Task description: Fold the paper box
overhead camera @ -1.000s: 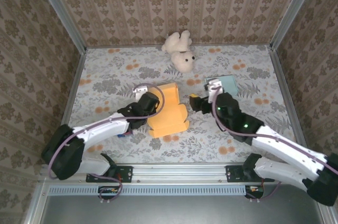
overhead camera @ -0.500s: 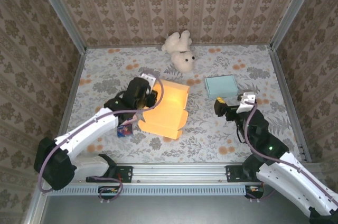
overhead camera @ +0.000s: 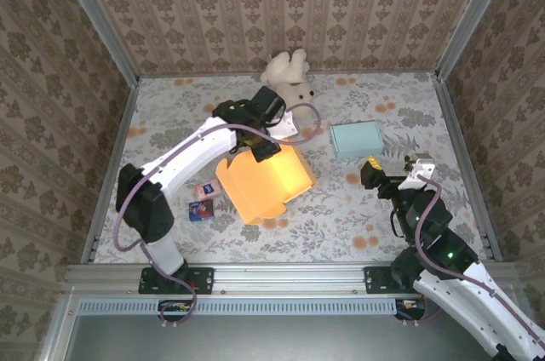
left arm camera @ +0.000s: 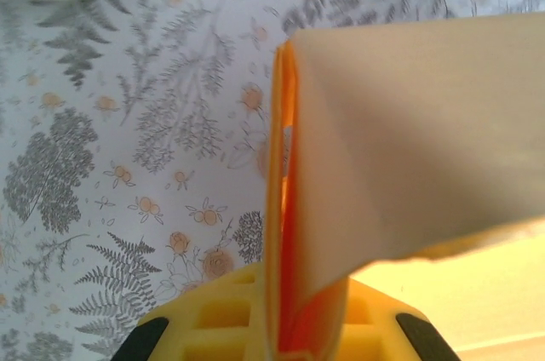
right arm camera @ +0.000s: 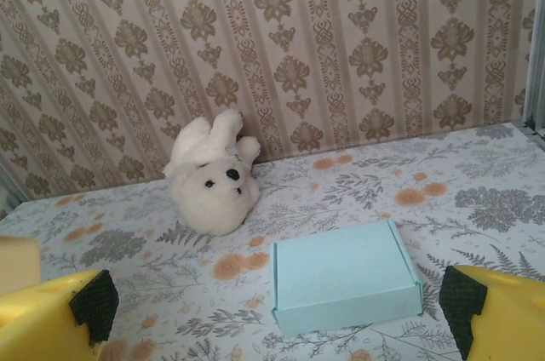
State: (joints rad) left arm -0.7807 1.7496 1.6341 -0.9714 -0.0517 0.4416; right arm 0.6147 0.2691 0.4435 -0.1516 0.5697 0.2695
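Observation:
The orange paper box (overhead camera: 262, 182) lies partly folded in the middle of the table, one flap raised at its far side. My left gripper (overhead camera: 271, 135) reaches over from the left and is shut on that far flap. In the left wrist view the thin orange paper box edge (left arm camera: 285, 208) stands upright, pinched in my left gripper (left arm camera: 294, 327) between the yellow fingers (left arm camera: 204, 323). My right gripper (overhead camera: 396, 167) is open at the right, well apart from the orange box. In the right wrist view, my right gripper (right arm camera: 277, 318) has its jaws wide with nothing between them.
A closed teal box (overhead camera: 356, 139) (right arm camera: 345, 276) lies just beyond the right gripper. A white teddy bear (overhead camera: 288, 80) (right arm camera: 211, 175) rests against the back wall. Two small cards, one pink and one blue, lie left of the orange box. Patterned walls close in the table.
The left arm has swung from the box's left side round to its far side, turning and lifting the box with it. The right arm has pulled back to the right and opened fully.

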